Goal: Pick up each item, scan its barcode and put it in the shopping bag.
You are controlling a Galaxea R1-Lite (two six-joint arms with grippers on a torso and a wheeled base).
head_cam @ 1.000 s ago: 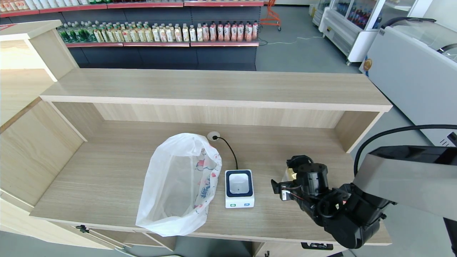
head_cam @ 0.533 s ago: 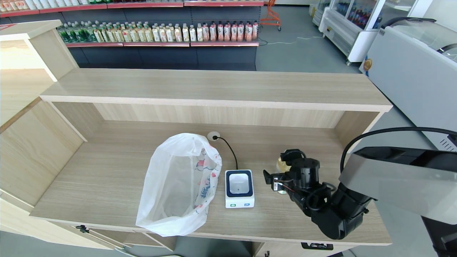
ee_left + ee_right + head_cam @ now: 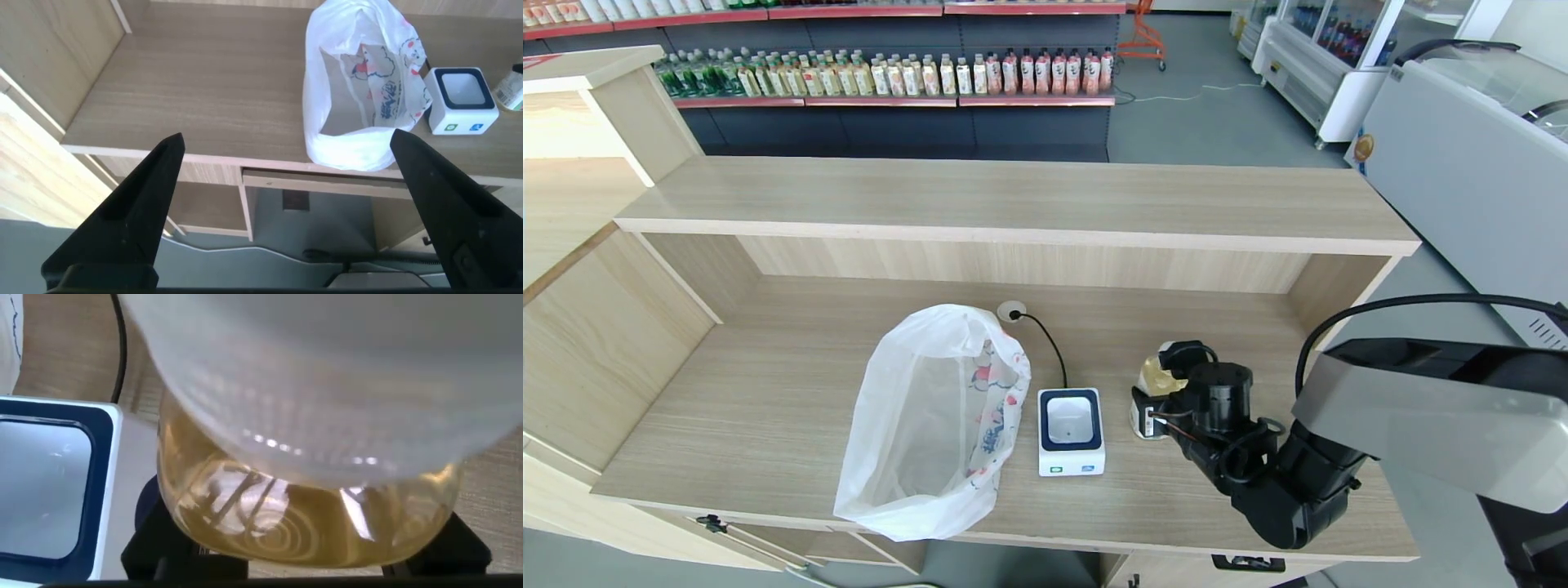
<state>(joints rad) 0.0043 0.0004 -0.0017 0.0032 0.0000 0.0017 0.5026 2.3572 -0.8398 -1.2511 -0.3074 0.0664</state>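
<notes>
Between shopping bag (image 3: 935, 425) and bottle (image 3: 1156, 377) stands the scanner (image 3: 1070, 430).

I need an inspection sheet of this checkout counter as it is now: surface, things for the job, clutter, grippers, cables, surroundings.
Surface: wooden counter with a raised ledge behind it.
Job's things: white shopping bag lies open near the front edge; scanner is beside it on the robot's right; bottle of yellowish liquid is held just right of the scanner.
Clutter: nothing seen.
Grippers: right gripper shut on the bottle; left gripper open and empty, out in front of the counter.
Cables: black scanner cable runs to a hole in the counter.
Surroundings: shelves of drinks; freezers on the right.
</notes>
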